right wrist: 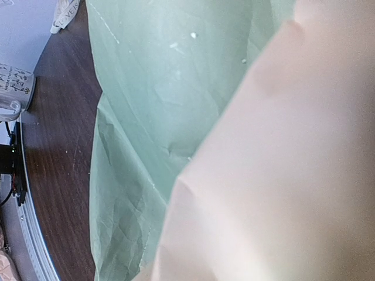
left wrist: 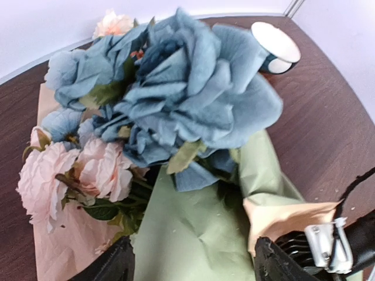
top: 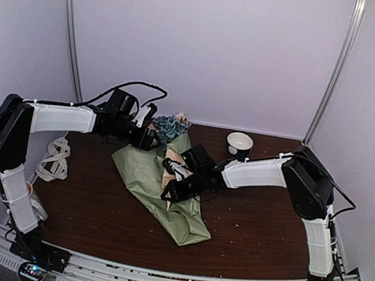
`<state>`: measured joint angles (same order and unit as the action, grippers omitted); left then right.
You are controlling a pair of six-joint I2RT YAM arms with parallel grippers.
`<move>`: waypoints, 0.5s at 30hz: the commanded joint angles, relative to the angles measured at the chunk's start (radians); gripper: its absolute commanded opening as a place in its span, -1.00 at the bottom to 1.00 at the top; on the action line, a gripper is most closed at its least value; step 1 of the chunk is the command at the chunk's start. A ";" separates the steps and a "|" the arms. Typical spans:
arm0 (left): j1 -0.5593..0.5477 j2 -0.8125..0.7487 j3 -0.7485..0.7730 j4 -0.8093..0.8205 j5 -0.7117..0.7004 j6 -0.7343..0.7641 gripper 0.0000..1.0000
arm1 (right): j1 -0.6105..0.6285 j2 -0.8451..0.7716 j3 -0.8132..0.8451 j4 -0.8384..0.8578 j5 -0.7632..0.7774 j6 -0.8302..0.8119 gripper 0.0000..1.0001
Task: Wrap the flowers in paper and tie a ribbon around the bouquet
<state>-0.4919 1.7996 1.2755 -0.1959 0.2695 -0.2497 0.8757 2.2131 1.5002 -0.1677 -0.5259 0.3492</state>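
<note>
The flowers [left wrist: 193, 88], blue and pale pink blooms, lie at the back of the table at the wide end of the sage-green paper [top: 159, 186]. The paper is folded loosely over the stems, and its beige face shows on a raised flap [left wrist: 287, 213]. My left gripper [left wrist: 193, 252] is open just below the blooms, its fingers [left wrist: 111, 266] astride the green bundle. My right gripper [top: 170, 187] is at the beige flap in mid-bundle. In the right wrist view the paper [right wrist: 281, 152] hides its jaws. The ribbon [top: 54, 159] lies loose at the table's left edge.
A small white cup with a dark band [top: 239, 143] stands at the back right, close to the blooms. The table's left edge is just past the ribbon [right wrist: 64, 12]. Black cables loop behind the left wrist.
</note>
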 commanded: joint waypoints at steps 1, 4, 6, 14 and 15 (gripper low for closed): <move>-0.008 0.027 0.067 0.005 0.137 -0.062 0.55 | 0.015 0.048 -0.010 -0.074 0.051 -0.022 -0.84; -0.011 0.110 0.140 -0.034 0.222 -0.076 0.71 | 0.015 0.050 -0.005 -0.082 0.061 -0.027 -0.84; -0.017 0.149 0.160 -0.048 0.226 -0.072 0.72 | 0.017 0.047 -0.005 -0.085 0.069 -0.032 -0.83; -0.038 0.223 0.217 -0.083 0.203 -0.045 0.35 | 0.023 0.046 -0.003 -0.092 0.085 -0.038 -0.83; -0.039 0.224 0.215 -0.070 0.207 -0.049 0.24 | 0.024 0.044 -0.003 -0.095 0.088 -0.040 -0.82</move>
<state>-0.5198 2.0197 1.4525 -0.2661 0.4538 -0.3046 0.8852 2.2131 1.5013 -0.1726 -0.4911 0.3271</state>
